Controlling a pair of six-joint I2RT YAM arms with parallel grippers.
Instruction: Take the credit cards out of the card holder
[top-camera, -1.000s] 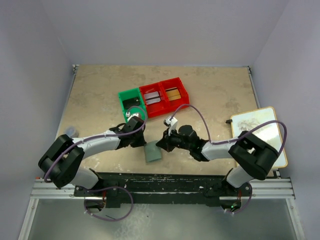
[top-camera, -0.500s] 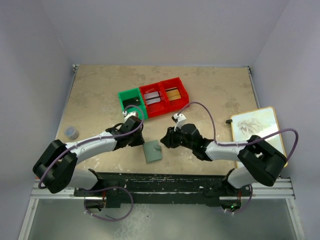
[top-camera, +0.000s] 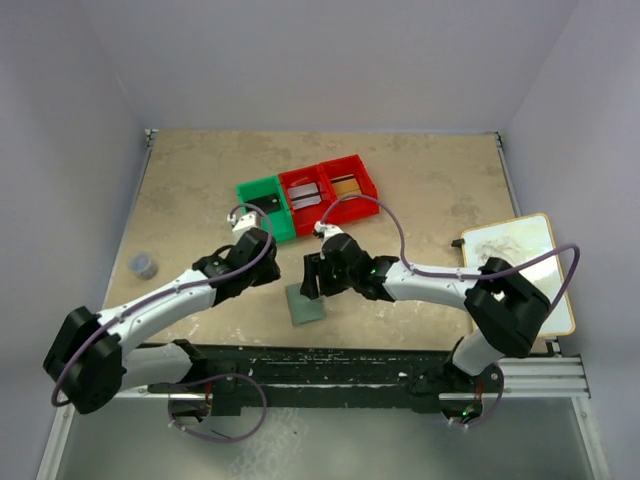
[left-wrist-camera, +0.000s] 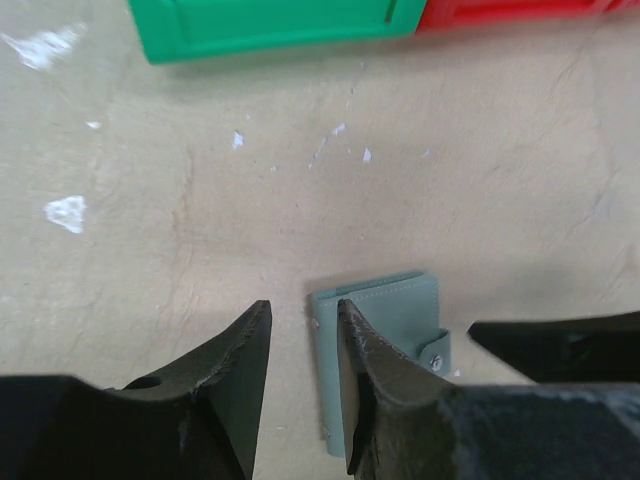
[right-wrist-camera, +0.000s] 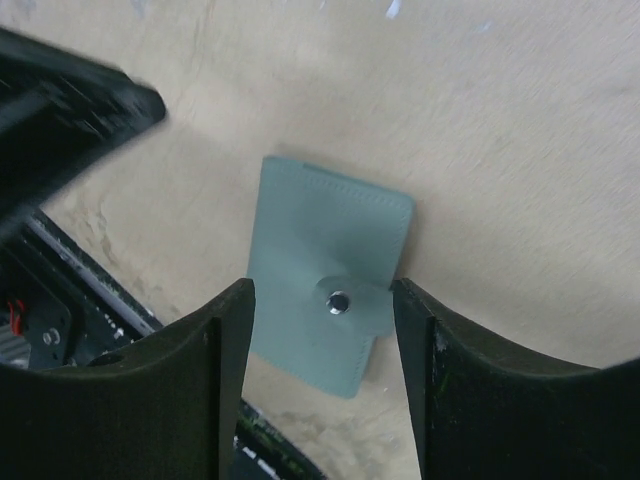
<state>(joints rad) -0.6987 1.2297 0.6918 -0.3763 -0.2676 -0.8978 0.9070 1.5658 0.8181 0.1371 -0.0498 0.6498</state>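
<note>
The card holder (right-wrist-camera: 320, 230) is pale blue-green with matching stitching and a silver snap (right-wrist-camera: 338, 300). The tabletop (top-camera: 430, 190) is mottled beige with white flecks. There is a green bin (top-camera: 243, 195) and two red bins (top-camera: 340, 210). The left arm (top-camera: 165, 295) and right arm (top-camera: 430, 285) are white and black, with purple cables (top-camera: 383, 203).

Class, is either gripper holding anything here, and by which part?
Nothing is held. The left gripper and right gripper are open; the card holder lies flat on the table.
</note>
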